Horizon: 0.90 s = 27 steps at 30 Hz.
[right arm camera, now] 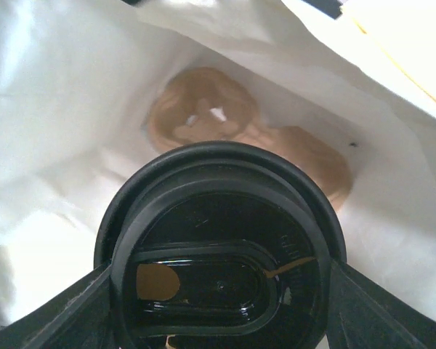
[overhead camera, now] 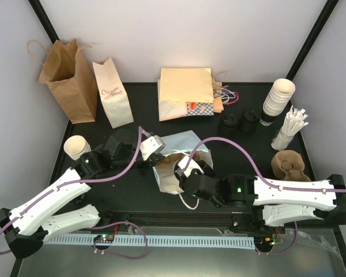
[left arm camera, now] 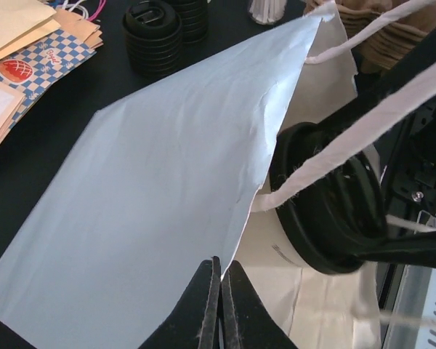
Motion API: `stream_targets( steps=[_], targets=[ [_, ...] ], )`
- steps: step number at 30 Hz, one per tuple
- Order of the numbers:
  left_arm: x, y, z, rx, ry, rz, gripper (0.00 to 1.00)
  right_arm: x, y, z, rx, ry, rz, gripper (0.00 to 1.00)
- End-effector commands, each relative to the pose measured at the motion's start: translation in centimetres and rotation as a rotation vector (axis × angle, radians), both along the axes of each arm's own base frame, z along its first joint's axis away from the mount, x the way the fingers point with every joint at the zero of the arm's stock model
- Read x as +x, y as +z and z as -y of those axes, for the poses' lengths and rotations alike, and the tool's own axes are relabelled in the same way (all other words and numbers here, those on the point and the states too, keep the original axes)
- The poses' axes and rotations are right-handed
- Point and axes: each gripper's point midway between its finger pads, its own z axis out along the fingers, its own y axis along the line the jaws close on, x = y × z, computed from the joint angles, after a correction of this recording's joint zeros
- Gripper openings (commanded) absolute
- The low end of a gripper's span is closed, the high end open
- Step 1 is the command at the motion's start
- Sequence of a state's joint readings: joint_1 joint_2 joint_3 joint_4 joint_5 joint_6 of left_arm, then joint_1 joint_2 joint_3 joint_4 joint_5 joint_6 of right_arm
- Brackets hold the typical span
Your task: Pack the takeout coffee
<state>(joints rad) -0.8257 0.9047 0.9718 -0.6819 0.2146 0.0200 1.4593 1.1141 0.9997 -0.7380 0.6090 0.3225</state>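
A white paper bag (overhead camera: 181, 144) lies on its side in the middle of the table, mouth toward the arms. My left gripper (left arm camera: 221, 273) is shut on the edge of the bag's upper wall (left arm camera: 152, 203) and holds the mouth apart. The takeout coffee (left arm camera: 327, 211), a cream cup with a black lid (right arm camera: 218, 240), sits at the bag's mouth on its side. My right gripper (right arm camera: 218, 305) is shut on it, one finger on each side of the lid. Deep inside the bag lies a brown pulp cup carrier (right arm camera: 203, 116). From above, the right gripper (overhead camera: 187, 173) reaches into the bag's mouth.
At the back left stand a brown handled bag (overhead camera: 69, 81) and a white printed bag (overhead camera: 112, 92). Flat bags (overhead camera: 184, 89) lie at the back middle. Black lid stacks (overhead camera: 239, 122), stacked cups (overhead camera: 277, 101), wrapped straws (overhead camera: 288, 130) and brown carriers (overhead camera: 289, 164) fill the right. A bare cup (overhead camera: 76, 147) stands left.
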Motion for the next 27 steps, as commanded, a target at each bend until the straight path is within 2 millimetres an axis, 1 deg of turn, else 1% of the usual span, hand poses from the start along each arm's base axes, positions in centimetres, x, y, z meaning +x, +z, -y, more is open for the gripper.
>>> stream_targets(
  steps=[1, 3, 5, 9, 11, 19, 27],
  targets=[
    [-0.8, 0.8, 0.0, -0.046, -0.006, -0.016, 0.02, 2.3, 1.8, 0.6, 0.058, -0.118, 0.171, 0.40],
    [-0.8, 0.9, 0.0, -0.054, 0.003, -0.017, 0.02, 2.6, 1.8, 0.9, 0.061, -0.125, 0.209, 0.40],
    [-0.7, 1.2, -0.1, -0.065, 0.018, -0.019, 0.02, 2.8, 1.4, 1.3, 0.046, -0.125, 0.229, 0.40],
    [-0.6, 1.5, 0.2, -0.095, 0.028, -0.035, 0.02, 2.6, -0.2, 1.5, -0.012, -0.091, 0.236, 0.40],
    [-0.7, 1.5, 0.4, -0.104, 0.019, -0.046, 0.02, 2.4, -0.9, 1.3, -0.037, -0.066, 0.228, 0.40],
    [-0.9, 1.4, 0.7, -0.113, 0.006, -0.061, 0.02, 1.2, -3.9, -0.8, -0.140, 0.043, 0.151, 0.40],
    [-0.9, 1.7, 0.5, -0.115, 0.012, -0.051, 0.02, 0.7, -5.4, -1.8, -0.246, 0.129, 0.146, 0.40]
  ],
)
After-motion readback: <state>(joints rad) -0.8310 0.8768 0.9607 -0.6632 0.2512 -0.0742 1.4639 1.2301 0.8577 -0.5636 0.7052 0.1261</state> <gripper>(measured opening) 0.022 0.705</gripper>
